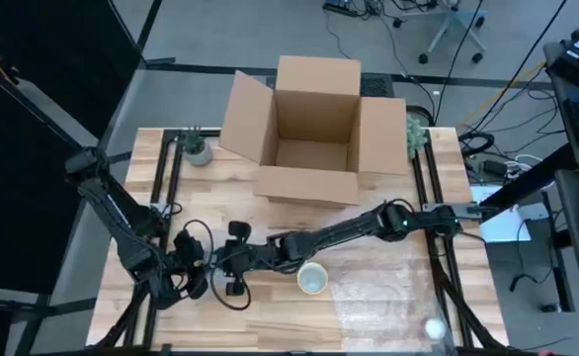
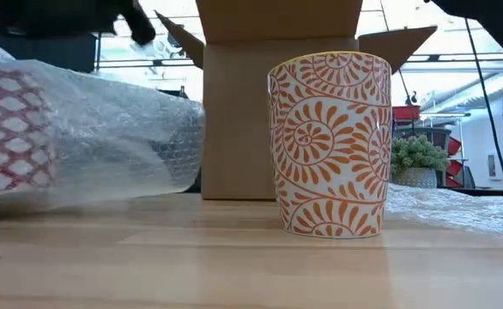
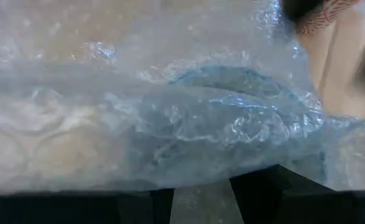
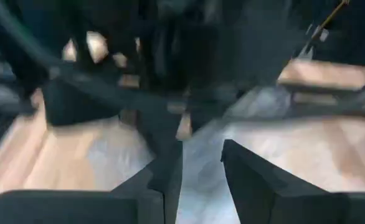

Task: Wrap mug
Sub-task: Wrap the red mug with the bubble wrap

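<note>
Left gripper (image 1: 193,269): sitting at the table's front-left, close to the right gripper; its wrist view is filled with crumpled bubble wrap (image 3: 170,118) lying right against the fingers. Whether the fingers are clamping the wrap cannot be told.
Right gripper (image 1: 238,259): reaching across the table toward the left gripper, its arm stretching past the mug. In its wrist view the fingers (image 4: 251,180) are standing a narrow gap apart, with clear wrap showing in the gap; a firm hold cannot be confirmed.
Mug (image 2: 330,144): standing upright and unwrapped on the wooden table (image 1: 388,316), white with an orange swirl-and-leaf pattern. From above, the mug (image 1: 312,279) is sitting just beside the right arm, to the right of both grippers and apart from them.
Bubble wrap: bunching at the left in the low view (image 2: 106,133), covering something with a red-and-white lattice pattern.
Writing: no readable brand or label is showing on the mug or box.
Cardboard box (image 1: 314,133): standing open behind the mug.
Small plant (image 2: 418,159): sitting on the table beyond the mug.
</note>
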`<control>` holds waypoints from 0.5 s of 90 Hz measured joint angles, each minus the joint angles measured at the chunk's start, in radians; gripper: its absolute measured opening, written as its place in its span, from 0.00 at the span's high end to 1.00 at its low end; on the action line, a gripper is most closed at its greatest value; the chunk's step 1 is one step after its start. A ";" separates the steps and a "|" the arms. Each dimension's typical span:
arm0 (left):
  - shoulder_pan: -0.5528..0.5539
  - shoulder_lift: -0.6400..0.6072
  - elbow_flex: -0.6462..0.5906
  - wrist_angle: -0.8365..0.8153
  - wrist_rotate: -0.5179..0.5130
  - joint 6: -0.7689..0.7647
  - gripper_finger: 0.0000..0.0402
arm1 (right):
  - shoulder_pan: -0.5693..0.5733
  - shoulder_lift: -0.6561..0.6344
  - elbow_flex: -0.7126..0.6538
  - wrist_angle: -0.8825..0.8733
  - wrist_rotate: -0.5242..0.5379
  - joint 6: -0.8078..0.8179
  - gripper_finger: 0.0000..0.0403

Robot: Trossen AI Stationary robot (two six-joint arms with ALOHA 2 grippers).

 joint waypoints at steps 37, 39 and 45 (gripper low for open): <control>0.000 -0.002 0.045 -0.004 0.001 0.066 0.68 | 0.001 0.024 0.001 -0.125 0.008 0.028 0.75; 0.000 -0.002 0.048 -0.004 0.004 0.071 0.68 | 0.001 0.025 0.000 -0.120 0.010 0.028 0.75; 0.000 -0.002 0.057 -0.015 0.006 0.075 0.68 | 0.000 0.025 0.000 -0.125 0.006 0.030 0.75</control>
